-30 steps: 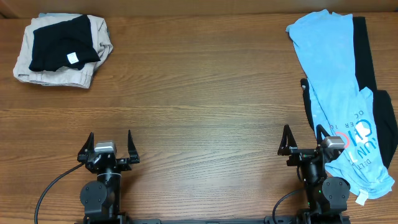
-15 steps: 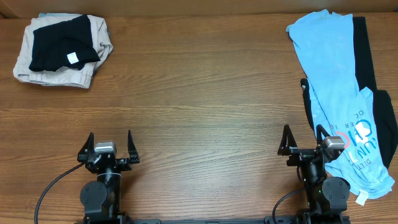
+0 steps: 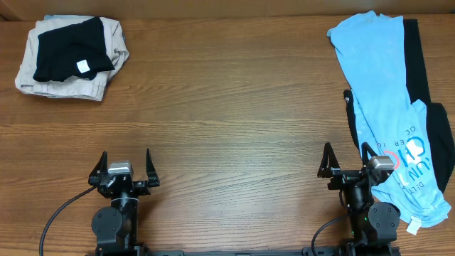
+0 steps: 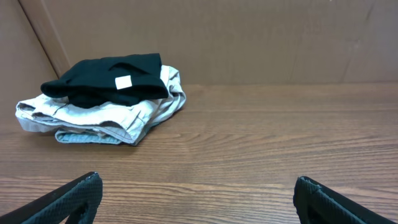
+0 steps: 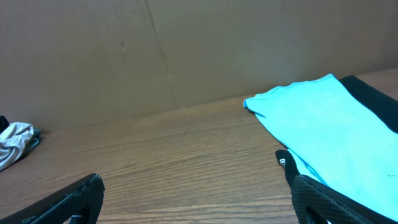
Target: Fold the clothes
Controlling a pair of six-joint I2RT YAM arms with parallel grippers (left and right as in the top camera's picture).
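Start of a fold cycle, by the look; nothing gripped yet.

Near edge of table (image 3: 227,107), L side: left claw (image 3: 126,153) spread wide, empty, pointing out over bare wood.

R side: right claw (image 3: 346,148) likewise spread wide, empty, right up against near end of the blue pile. Touching or not, can't tell.

Far L corner: black tee (image 3: 67,51), white tag up, compact, lying on top of light-grey clothes (image 3: 60,89). Looks already folded, prob. done. Well apart from left claw.

R edge, far corner down to near edge: blue tees (image 3: 373,64), loose and overlapping, one w/ print nearest the right claw. Black garment (image 3: 414,50) under them, showing along R side. All unfolded, rumpled.

Judged step: picking next piece from R pile.

Next move prob. calls for right claw to reach fwd-right, pinch a single layer at edge of top blue tee, and drag it to bare centre. Then left claw across to help spread it flat before folding.

Risk: grabbing two layers at once, w/ overlap hard to read from above. Which tee on top, can't say for sure.
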